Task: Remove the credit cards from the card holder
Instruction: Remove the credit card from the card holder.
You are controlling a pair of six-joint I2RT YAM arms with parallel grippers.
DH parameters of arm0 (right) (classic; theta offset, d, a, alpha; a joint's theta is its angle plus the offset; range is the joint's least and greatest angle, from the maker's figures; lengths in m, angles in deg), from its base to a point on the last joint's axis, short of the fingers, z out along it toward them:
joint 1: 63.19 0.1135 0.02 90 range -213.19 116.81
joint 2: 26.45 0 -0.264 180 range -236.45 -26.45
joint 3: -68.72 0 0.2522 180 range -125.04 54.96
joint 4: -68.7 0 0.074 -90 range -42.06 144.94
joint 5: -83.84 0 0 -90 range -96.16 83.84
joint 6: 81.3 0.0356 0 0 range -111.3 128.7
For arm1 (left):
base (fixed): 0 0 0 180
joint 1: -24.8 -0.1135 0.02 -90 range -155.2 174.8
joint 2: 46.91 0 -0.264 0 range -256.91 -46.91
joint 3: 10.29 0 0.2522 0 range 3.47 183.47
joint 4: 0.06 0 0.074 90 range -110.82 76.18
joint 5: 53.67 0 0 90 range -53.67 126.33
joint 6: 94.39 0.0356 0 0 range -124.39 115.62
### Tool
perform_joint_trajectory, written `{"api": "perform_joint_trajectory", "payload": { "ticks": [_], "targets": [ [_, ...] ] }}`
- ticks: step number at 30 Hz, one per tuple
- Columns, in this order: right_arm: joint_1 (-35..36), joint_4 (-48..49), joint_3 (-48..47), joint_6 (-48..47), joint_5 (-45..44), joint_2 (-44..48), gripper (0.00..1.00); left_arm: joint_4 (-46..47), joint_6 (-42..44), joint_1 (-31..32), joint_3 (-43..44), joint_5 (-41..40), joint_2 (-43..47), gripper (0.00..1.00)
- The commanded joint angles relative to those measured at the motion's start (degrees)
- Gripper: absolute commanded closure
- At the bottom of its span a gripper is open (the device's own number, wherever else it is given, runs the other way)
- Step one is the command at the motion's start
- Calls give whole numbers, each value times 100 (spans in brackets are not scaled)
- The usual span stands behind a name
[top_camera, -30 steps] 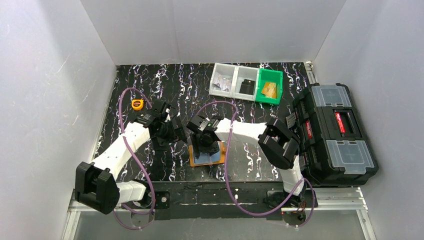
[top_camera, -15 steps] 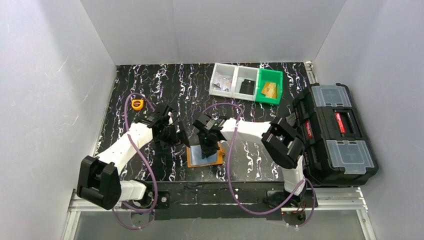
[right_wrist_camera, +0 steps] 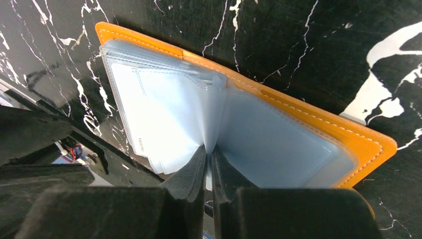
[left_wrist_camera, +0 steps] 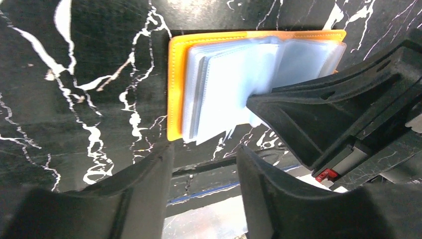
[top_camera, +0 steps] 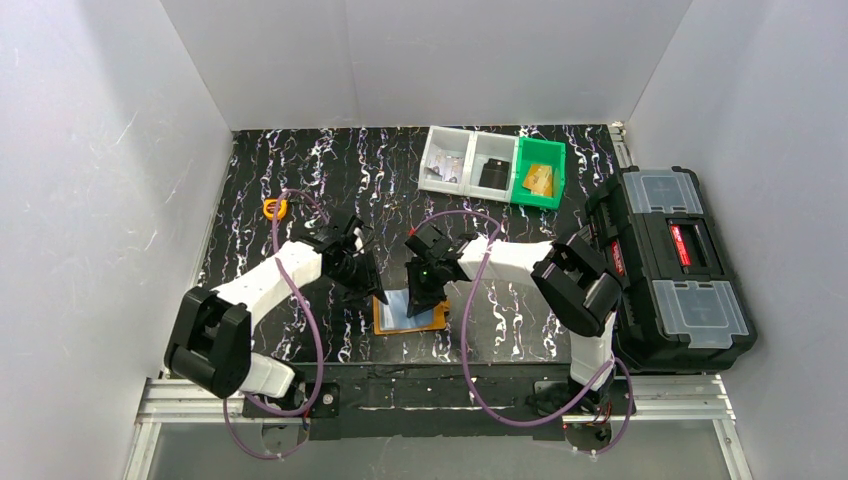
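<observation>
The black white-veined counter [top_camera: 300,160] lies bare beyond both sets of fingers, as far as the row of three bins [top_camera: 492,165], two clear and one green. A black toolbox [top_camera: 670,265] stands well to the right of the right fingers; the writing on its red label is too small to read.

The orange card holder [left_wrist_camera: 175,89] lies open and flat on the counter beneath both sets of fingers, close to the counter's near edge. The right fingers [right_wrist_camera: 209,152] are closed together at its fold, pinching a thin leaf of the clear pockets. The left fingers [left_wrist_camera: 205,152] are spread apart and grip nothing, above the holder's left edge, with the counter's edge showing between them. Pale credit cards [left_wrist_camera: 224,84] sit inside the pockets; small print runs along one edge, unreadable.

A yellow-orange tape measure [top_camera: 274,208] sits well to the left of the left fingers.
</observation>
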State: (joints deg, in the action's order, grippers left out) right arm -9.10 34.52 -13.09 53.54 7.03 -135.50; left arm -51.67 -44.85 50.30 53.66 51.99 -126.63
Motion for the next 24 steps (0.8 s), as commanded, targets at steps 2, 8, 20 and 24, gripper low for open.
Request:
{"api": "perform_joint_trajectory", "payload": {
  "ticks": [2,8,20,24],
  "targets": [
    [26,77,310,-55,-10,-247,88,132,-97,287,128,150,-203,58],
    [-37,172,393,-17,77,-245,88,303,-154,474,211,163,-545,68],
    [-122,220,423,-28,146,-133,89,691,-167,582,153,254,-989,72],
    [-147,127,283,-110,139,-44,89,869,-254,605,84,367,-1057,73]
  ]
}}
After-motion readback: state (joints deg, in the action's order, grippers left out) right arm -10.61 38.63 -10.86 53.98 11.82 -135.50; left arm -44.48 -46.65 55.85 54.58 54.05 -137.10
